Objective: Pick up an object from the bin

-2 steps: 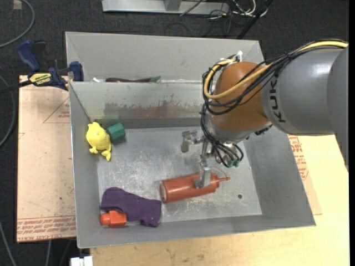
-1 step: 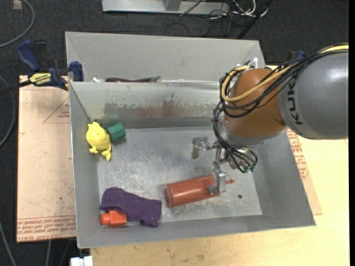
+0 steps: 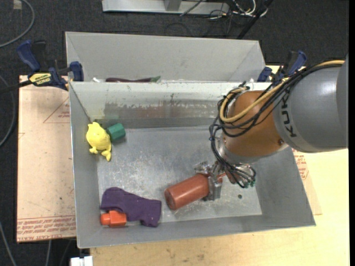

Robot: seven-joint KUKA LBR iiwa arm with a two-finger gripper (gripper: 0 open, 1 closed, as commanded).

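Note:
My gripper is low in the bin, right of the middle near the front wall. It sits at the right end of a red-brown cylinder that lies on its side on the bin floor, slanting from lower left to upper right. The gripper touches or nearly touches that end. The orange cover above hides the gripper's upper part.
A floppy purple thing lies at the front left with a small orange piece against it. A yellow toy figure and a green block sit at the back left. The arm reaches in from the right.

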